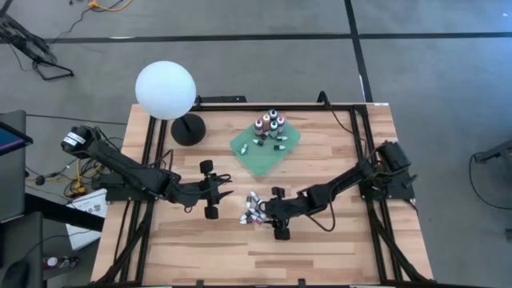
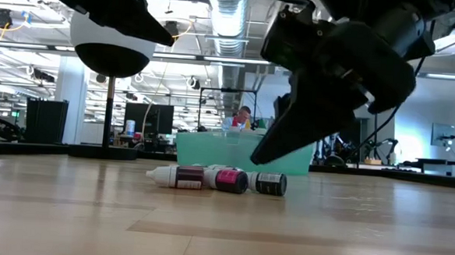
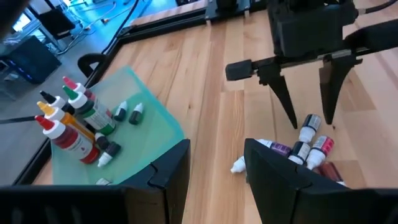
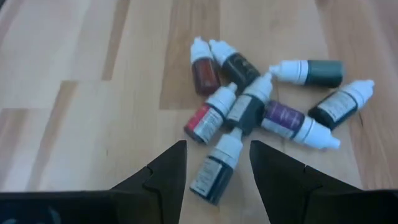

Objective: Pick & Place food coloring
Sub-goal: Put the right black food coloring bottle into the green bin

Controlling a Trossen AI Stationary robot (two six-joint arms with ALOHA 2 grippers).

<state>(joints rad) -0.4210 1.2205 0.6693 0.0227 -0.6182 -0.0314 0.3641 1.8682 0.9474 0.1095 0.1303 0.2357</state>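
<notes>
A square green plastic tray lies toward the far side of the pale wooden table [image 1: 336,240] and already carries a handful of small dropper bottles [image 1: 269,124], some upright, a few tipped over. So part of the job looks done. What is left is a heap of little white-capped food coloring bottles [image 4: 249,112] lying on their sides on the bare wood near the table's middle. The right gripper [image 1: 279,213] hovers just beside that heap, its fingers apart and holding nothing. The left gripper [image 1: 210,189] waits nearby, also spread and empty. By my reckoning roughly half remains.
</notes>
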